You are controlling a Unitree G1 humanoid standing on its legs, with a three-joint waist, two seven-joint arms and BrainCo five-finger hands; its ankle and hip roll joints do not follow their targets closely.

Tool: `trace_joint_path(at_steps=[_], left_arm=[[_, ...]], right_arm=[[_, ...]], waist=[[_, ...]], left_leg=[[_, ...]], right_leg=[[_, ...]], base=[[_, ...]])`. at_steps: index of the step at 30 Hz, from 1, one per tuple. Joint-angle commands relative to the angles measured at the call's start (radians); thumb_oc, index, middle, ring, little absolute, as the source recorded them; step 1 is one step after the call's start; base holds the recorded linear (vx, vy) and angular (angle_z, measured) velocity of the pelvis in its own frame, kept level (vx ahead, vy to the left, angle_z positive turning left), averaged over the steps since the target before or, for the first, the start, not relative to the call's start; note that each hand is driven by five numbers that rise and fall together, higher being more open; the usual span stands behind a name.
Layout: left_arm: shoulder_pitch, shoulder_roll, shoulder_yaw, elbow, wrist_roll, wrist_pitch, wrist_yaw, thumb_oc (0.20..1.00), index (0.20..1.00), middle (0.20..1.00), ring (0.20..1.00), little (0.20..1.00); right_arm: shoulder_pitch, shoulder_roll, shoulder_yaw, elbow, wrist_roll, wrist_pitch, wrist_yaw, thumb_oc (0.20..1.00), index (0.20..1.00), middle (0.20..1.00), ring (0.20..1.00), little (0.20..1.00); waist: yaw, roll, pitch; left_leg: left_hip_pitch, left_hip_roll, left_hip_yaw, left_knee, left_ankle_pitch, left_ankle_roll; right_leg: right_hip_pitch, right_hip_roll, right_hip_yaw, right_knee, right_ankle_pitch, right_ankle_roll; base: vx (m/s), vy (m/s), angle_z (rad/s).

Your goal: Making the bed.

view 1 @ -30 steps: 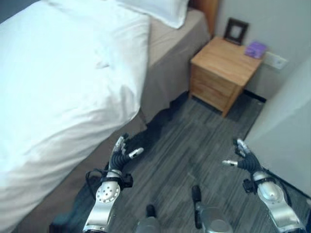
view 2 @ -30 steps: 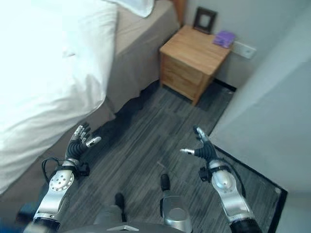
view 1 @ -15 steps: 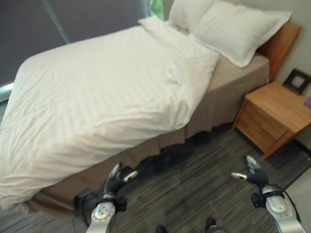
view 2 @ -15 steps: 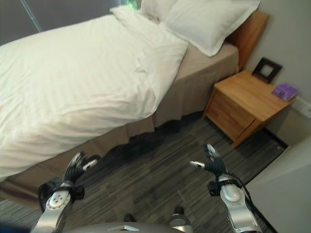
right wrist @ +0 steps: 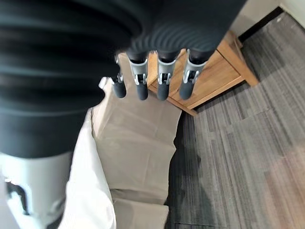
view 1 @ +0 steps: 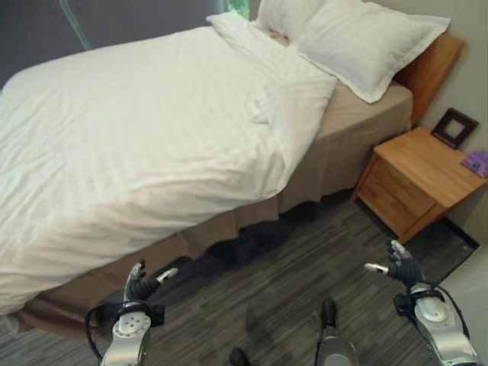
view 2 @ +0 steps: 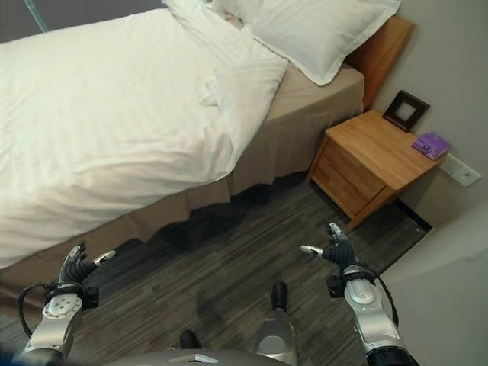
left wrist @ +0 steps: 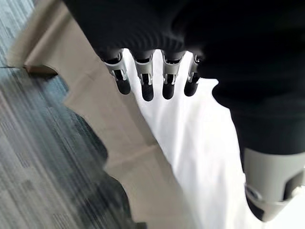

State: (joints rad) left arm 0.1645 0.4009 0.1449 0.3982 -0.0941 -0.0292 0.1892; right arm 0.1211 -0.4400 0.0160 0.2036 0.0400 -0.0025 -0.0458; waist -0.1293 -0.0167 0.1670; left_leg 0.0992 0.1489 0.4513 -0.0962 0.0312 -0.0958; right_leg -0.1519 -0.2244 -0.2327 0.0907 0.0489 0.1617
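We found the left hand (view 1: 142, 280) and right hand (view 1: 402, 264) spread, empty, held off the duvet (view 1: 145, 137) at 12 o'clock, judged pre-reach.

Bedroom: bed (view 1: 152, 137) with white duvet, pillows (view 1: 366, 42) at wooden headboard (view 1: 435, 65); beside it a nightstand (view 2: 366, 164) carrying a picture frame (view 2: 405, 110).

Open floor (view 1: 305, 267) in front of bed (view 1: 152, 130) and nightstand (view 1: 415, 179), both hands' fingers free
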Motion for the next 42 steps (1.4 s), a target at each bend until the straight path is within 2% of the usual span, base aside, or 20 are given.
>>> trace_joint_path(at_steps=[1, 2, 3, 4, 5, 6, 9, 10, 13, 17, 20, 21, 24, 26, 28, 31, 33, 35, 38, 42], left_arm=[[-0.074, 0.035, 0.059, -0.096, -0.102, -0.132, 0.025, 1.000, 1.000, 1.000, 1.000, 1.000], [-0.076, 0.035, 0.059, -0.095, -0.103, -0.132, 0.025, 1.000, 1.000, 1.000, 1.000, 1.000], [-0.089, 0.019, 0.052, -0.104, -0.163, -0.150, 0.028, 1.000, 1.000, 1.000, 1.000, 1.000], [-0.097, -0.002, 0.048, -0.110, -0.237, -0.168, 0.026, 1.000, 1.000, 1.000, 1.000, 1.000], [-0.095, -0.021, 0.046, -0.122, -0.299, -0.178, 0.012, 1.000, 1.000, 1.000, 1.000, 1.000], [-0.075, -0.070, 0.046, -0.153, -0.389, -0.188, -0.001, 1.000, 1.000, 1.000, 1.000, 1.000], [-0.044, -0.095, 0.057, -0.199, -0.391, -0.196, -0.008, 1.000, 1.000, 1.000, 1.000, 1.000], [-0.046, -0.087, 0.052, -0.194, -0.361, -0.194, -0.003, 1.000, 1.000, 1.000, 1.000, 1.000], [-0.047, -0.077, 0.043, -0.180, -0.334, -0.180, -0.014, 1.000, 1.000, 1.000, 1.000, 1.000], [-0.055, -0.038, 0.012, -0.205, -0.284, -0.144, -0.009, 1.000, 1.000, 1.000, 1.000, 1.000], [-0.047, -0.049, 0.043, -0.247, -0.284, -0.138, -0.009, 1.000, 1.000, 1.000, 1.000, 1.000], [-0.044, -0.047, 0.060, -0.276, -0.282, -0.136, -0.007, 1.000, 1.000, 1.000, 1.000, 1.000], [-0.091, -0.008, 0.064, -0.276, -0.237, -0.137, 0.053, 1.000, 1.000, 1.000, 1.000, 1.000], [-0.143, 0.030, 0.059, -0.262, -0.183, -0.131, 0.089, 1.000, 1.000, 1.000, 1.000, 1.000], [-0.190, 0.074, 0.057, -0.256, -0.167, -0.137, 0.101, 1.000, 1.000, 1.000, 1.000, 1.000], [-0.254, 0.111, 0.015, -0.282, -0.154, -0.153, 0.101, 1.000, 1.000, 1.000, 1.000, 1.000], [-0.264, 0.120, 0.001, -0.303, -0.142, -0.159, 0.096, 1.000, 1.000, 1.000, 1.000, 1.000], [-0.277, 0.118, -0.009, -0.310, -0.138, -0.162, 0.099, 1.000, 1.000, 1.000, 1.000, 1.000], [-0.293, 0.114, -0.021, -0.300, -0.146, -0.174, 0.120, 1.000, 1.000, 1.000, 1.000, 1.000], [-0.363, 0.122, -0.070, -0.242, -0.165, -0.172, 0.134, 1.000, 1.000, 1.000, 1.000, 1.000]], right_arm=[[-0.094, -0.017, -0.017, -0.057, -0.001, -0.095, -0.039, 1.000, 1.000, 1.000, 1.000, 1.000], [-0.096, -0.018, -0.017, -0.056, -0.001, -0.096, -0.040, 1.000, 1.000, 1.000, 1.000, 1.000], [-0.105, -0.022, -0.012, -0.059, 0.007, -0.101, -0.045, 1.000, 1.000, 1.000, 1.000, 1.000], [-0.121, -0.032, -0.006, -0.059, 0.013, -0.098, -0.051, 1.000, 1.000, 1.000, 1.000, 1.000], [-0.136, -0.040, 0.002, -0.065, 0.015, -0.093, -0.049, 1.000, 1.000, 1.000, 1.000, 1.000], [-0.160, -0.044, 0.021, -0.083, 0.010, -0.085, -0.038, 1.000, 1.000, 1.000, 1.000, 1.000], [-0.171, -0.044, 0.034, -0.086, -0.001, -0.090, -0.028, 1.000, 1.000, 1.000, 1.000, 1.000], [-0.172, -0.047, 0.038, -0.082, -0.004, -0.094, -0.030, 1.000, 1.000, 1.000, 1.000, 1.000], [-0.176, -0.051, 0.028, -0.070, -0.022, -0.103, -0.039, 1.000, 1.000, 1.000, 1.000, 1.000], [-0.166, -0.045, 0.038, -0.092, -0.044, -0.081, -0.019, 1.000, 1.000, 1.000, 1.000, 1.000], [-0.152, -0.034, 0.053, -0.130, -0.075, -0.095, -0.012, 1.000, 1.000, 1.000, 1.000, 1.000], [-0.161, -0.027, 0.060, -0.120, -0.088, -0.097, -0.015, 1.000, 1.000, 1.000, 1.000, 1.000], [-0.217, -0.012, 0.096, -0.119, -0.105, -0.092, -0.017, 1.000, 1.000, 1.000, 1.000, 1.000], [-0.264, -0.008, 0.126, -0.130, -0.106, -0.098, -0.023, 1.000, 1.000, 1.000, 1.000, 1.000], [-0.318, -0.012, 0.154, -0.133, -0.111, -0.098, -0.034, 1.000, 1.000, 1.000, 1.000, 1.000], [-0.374, -0.023, 0.181, -0.129, -0.109, -0.098, -0.043, 1.000, 1.000, 1.000, 1.000, 1.000], [-0.390, -0.032, 0.192, -0.123, -0.129, -0.094, -0.049, 1.000, 1.000, 1.000, 1.000, 1.000], [-0.409, -0.039, 0.202, -0.101, -0.149, -0.090, -0.061, 1.000, 1.000, 1.000, 1.000, 1.000], [-0.494, -0.061, 0.220, -0.046, -0.248, -0.069, -0.127, 1.000, 1.000, 1.000, 1.000, 1.000], [-0.596, -0.058, 0.271, 0.049, -0.268, -0.051, -0.159, 1.000, 1.000, 1.000, 1.000, 1.000]], waist=[[0.030, -0.043, 0.037], [0.023, -0.036, 0.037], [0.038, -0.047, 0.047], [0.054, -0.060, 0.056], [0.067, -0.081, 0.060], [0.101, -0.095, 0.069], [0.135, -0.093, 0.069], [0.143, -0.085, 0.069], [0.156, -0.063, 0.069], [0.132, -0.072, 0.051], [0.139, -0.076, 0.033], [0.148, -0.089, 0.021], [0.135, -0.091, 0.040], [0.120, -0.086, 0.053], [0.118, -0.082, 0.056], [0.104, -0.092, 0.053], [0.104, -0.104, 0.048], [0.102, -0.109, 0.046], [0.113, -0.121, 0.038], [0.118, -0.116, 0.047]], left_leg=[[0.099, 0.169, -0.100, 0.481, 0.000, -0.079], [0.081, 0.183, -0.114, 0.504, -0.006, -0.085], [0.043, 0.201, -0.135, 0.593, 0.041, -0.083], [0.009, 0.190, -0.143, 0.644, 0.032, -0.064], [-0.038, 0.132, -0.155, 0.653, 0.002, -0.026], [-0.128, -0.004, -0.217, 0.619, -0.093, 0.005], [-0.160, -0.079, -0.217, 0.474, -0.158, 0.048], [-0.184, -0.090, -0.205, 0.409, -0.136, 0.051], [-0.235, -0.075, -0.119, 0.222, -0.024, 0.020], [-0.203, -0.010, 0.128, 0.086, 0.050, 0.025], [-0.168, -0.039, 0.113, 0.055, 0.049, 0.055], [-0.131, -0.060, 0.121, 0.027, 0.041, 0.076], [-0.050, -0.084, 0.118, 0.018, -0.013, 0.123], [-0.002, -0.084, 0.103, 0.012, -0.043, 0.137], [0.019, -0.060, 0.096, 0.010, -0.055, 0.124], [0.025, -0.047, 0.033, 0.009, -0.060, 0.100], [0.025, -0.040, 0.005, 0.009, -0.053, 0.091], [0.027, -0.040, -0.023, 0.009, -0.058, 0.087], [0.032, -0.049, -0.128, 0.009, -0.078, 0.078], [0.043, -0.042, -0.184, 0.009, -0.095, 0.060]], right_leg=[[0.142, 0.100, -0.013, -0.159, -0.016, -0.057], [0.142, 0.109, -0.022, -0.164, -0.014, -0.063], [0.169, 0.124, -0.023, -0.172, -0.027, -0.089], [0.191, 0.130, -0.019, -0.178, -0.047, -0.104], [0.194, 0.122, -0.002, -0.178, -0.043, -0.113], [0.224, 0.127, 0.052, -0.178, -0.061, -0.110], [0.269, 0.138, 0.089, -0.178, -0.097, -0.102], [0.292, 0.148, 0.085, -0.178, -0.115, -0.101], [0.355, 0.186, 0.063, -0.178, -0.167, -0.101], [0.420, 0.191, 0.002, -0.122, -0.200, -0.083], [0.414, 0.189, 0.011, -0.035, -0.209, -0.068], [0.395, 0.168, -0.007, 0.068, -0.188, -0.029], [0.260, 0.066, -0.042, 0.403, -0.011, 0.069], [0.171, 0.011, -0.054, 0.525, -0.001, 0.071], [0.144, -0.050, -0.094, 0.462, -0.040, 0.044], [0.138, -0.017, -0.055, 0.262, -0.111, 0.005], [0.144, 0.024, -0.007, 0.095, -0.092, -0.005], [0.149, 0.041, 0.027, 0.043, -0.077, -0.002], [0.109, 0.076, 0.194, -0.045, -0.029, 0.001], [0.074, 0.057, 0.245, -0.100, -0.009, 0.007]], base=[[0.23, -0.347, 0.23], [0.34, -0.457, -0.08], [0.24, -0.237, -0.47], [0.30, -0.255, -0.82], [0.44, -0.122, -0.80], [0.39, -0.015, -0.64], [0.39, 0.044, -1.13], [0.33, 0.040, -1.01], [0.40, 0.067, 0.21], [0.41, 0.102, 0.40], [0.42, 0.147, 0.27], [0.43, 0.206, 0.00], [0.31, 0.180, 0.00], [0.28, 0.058, 0.65], [0.25, -0.083, 0.81], [0.27, -0.150, 0.59], [0.25, -0.220, 0.73], [0.23, -0.170, 0.78], [0.33, -0.206, 0.86], [0.23, -0.196, 0.47]])
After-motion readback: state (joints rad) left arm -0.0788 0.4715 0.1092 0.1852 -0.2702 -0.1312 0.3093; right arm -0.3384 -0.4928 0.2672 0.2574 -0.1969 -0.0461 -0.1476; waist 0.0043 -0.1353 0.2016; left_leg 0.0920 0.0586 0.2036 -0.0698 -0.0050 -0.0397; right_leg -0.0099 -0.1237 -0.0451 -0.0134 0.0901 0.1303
